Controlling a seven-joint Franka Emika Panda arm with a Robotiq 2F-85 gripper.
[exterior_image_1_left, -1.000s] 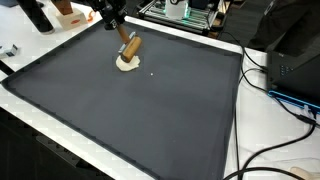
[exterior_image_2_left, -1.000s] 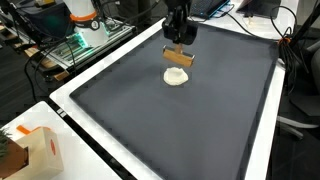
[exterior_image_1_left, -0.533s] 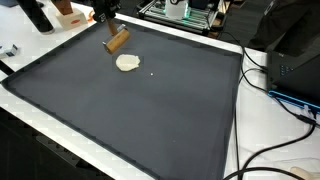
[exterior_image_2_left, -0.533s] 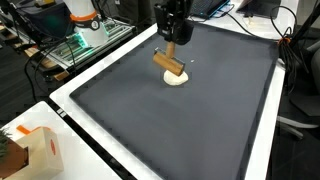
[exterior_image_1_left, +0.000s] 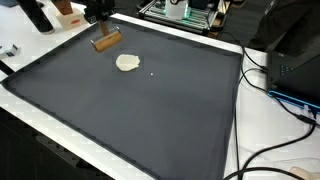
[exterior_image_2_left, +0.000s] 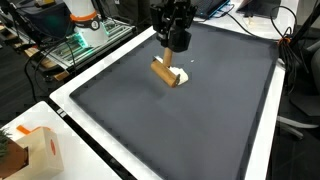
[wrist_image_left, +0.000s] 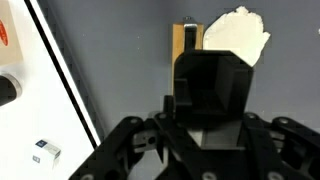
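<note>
Wooden roller (exterior_image_2_left: 166, 72), brown, cylindrical, smooth, is pinched in the gripper (exterior_image_2_left: 172, 48). The fingers are clamped on it and it hangs just under them, apparently lifted clear of the dark grey mat (exterior_image_1_left: 150, 110). Its long axis is roughly level, diagonal across the mat in an exterior view; in the wrist view it runs up and down the picture. Off to one side, on the mat, lies a cream lump (exterior_image_1_left: 128, 63): flat, ragged-edged, soft-looking, not touching the roller.
</note>
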